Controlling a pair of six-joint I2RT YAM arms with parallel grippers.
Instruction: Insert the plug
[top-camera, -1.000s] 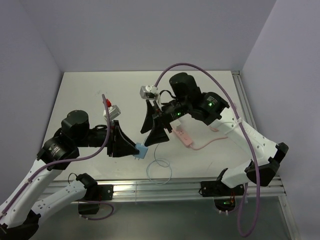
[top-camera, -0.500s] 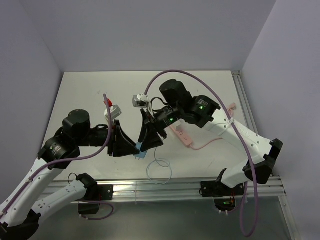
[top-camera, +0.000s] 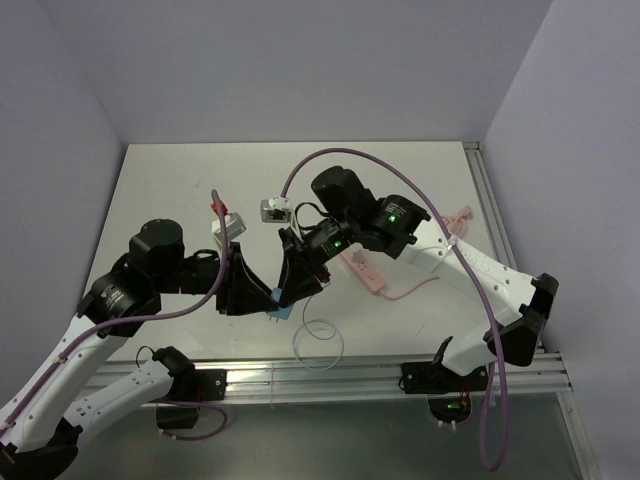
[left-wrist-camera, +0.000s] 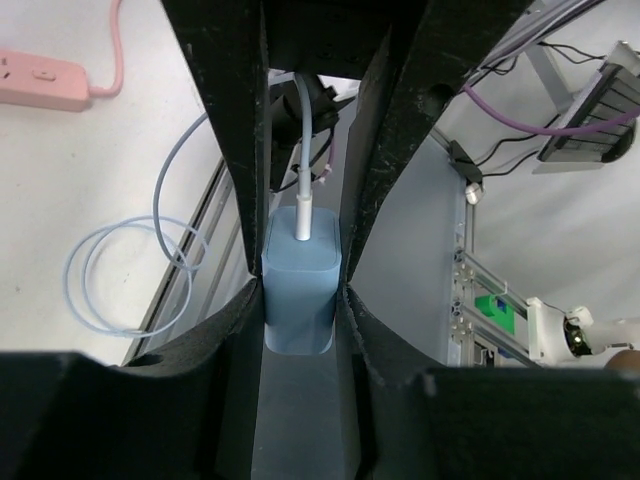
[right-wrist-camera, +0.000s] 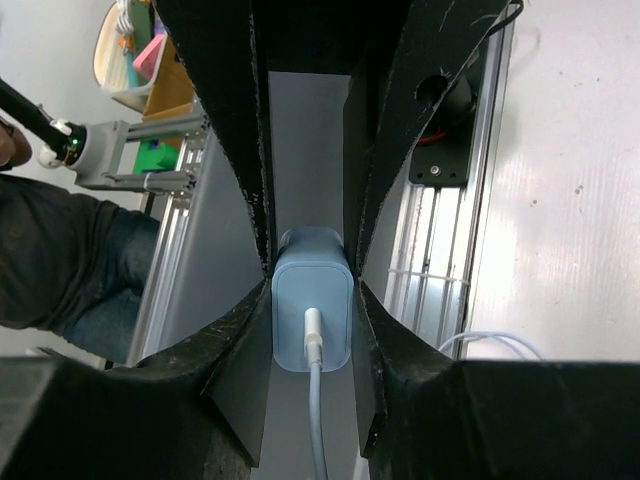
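The plug is a light blue adapter with a pale cable, held above the table's near middle. My left gripper is shut on it from the left; in the left wrist view the plug sits squeezed between the black fingers. My right gripper reaches in from the right and is shut on the same plug, its fingers pressing both sides, with the cable leading out of the plug's face. The pink power strip lies on the table right of both grippers.
The plug's cable lies in a loose coil near the table's front edge and shows again as the coil in the left wrist view. The power strip's pink lead trails right. An aluminium rail runs along the front.
My right arm has swung left and down to the plug held by the left gripper, and its jaws have shut on it. The left arm has stayed put.
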